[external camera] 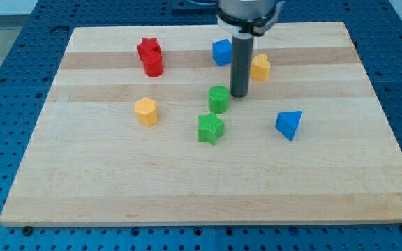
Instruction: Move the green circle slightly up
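Note:
The green circle is a short green cylinder near the middle of the wooden board. My tip stands just to its right, very close to it or touching; I cannot tell which. A green star lies just below the green circle. The rod rises from the tip to the view's top.
A blue cube and a yellow heart flank the rod near the view's top. A red star and a red cylinder sit at upper left. A yellow hexagon lies left, a blue triangle right.

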Tool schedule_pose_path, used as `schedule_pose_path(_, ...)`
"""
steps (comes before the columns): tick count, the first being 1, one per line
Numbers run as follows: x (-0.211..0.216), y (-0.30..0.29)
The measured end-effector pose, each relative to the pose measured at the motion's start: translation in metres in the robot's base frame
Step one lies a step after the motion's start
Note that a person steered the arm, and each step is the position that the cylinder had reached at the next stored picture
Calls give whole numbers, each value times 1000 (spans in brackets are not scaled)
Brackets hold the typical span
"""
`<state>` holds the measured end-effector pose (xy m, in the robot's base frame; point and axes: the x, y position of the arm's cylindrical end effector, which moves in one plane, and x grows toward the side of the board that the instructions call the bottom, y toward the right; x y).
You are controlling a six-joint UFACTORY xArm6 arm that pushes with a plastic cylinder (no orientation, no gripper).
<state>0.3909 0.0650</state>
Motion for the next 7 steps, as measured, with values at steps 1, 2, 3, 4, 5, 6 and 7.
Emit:
schedule_pose_path(1,5,32)
schedule_pose_path(2,35,28)
schedule_pose_path(3,43,26)
schedule_pose_path(4,43,0)
schedule_pose_path(5,43,-2)
schedule_pose_path(6,43,-3)
schedule_pose_path(7,43,-25)
